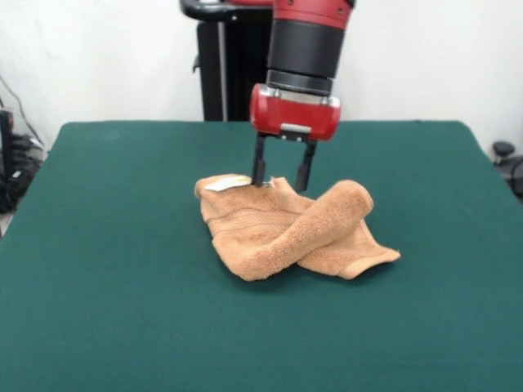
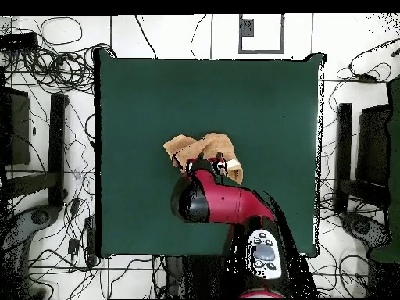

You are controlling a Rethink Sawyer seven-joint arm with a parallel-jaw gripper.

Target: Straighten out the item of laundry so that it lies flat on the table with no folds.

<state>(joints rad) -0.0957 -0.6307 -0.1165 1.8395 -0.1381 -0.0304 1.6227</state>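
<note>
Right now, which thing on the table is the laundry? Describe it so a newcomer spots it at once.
On the wide dark green table, look near the middle, directly under the red arm's claw. The orange-tan towel lies there crumpled, one part rolled over itself, a small white label at its far edge. It is the only cloth item on the green top.

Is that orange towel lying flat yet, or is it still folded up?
Still folded. The towel is bunched on the table, with one thick roll crossing over its top, and the gripper is at its far edge.

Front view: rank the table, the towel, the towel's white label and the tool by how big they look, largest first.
1. Table
2. Towel
3. Tool, though it sits at the towel's far edge
4. White label
</note>
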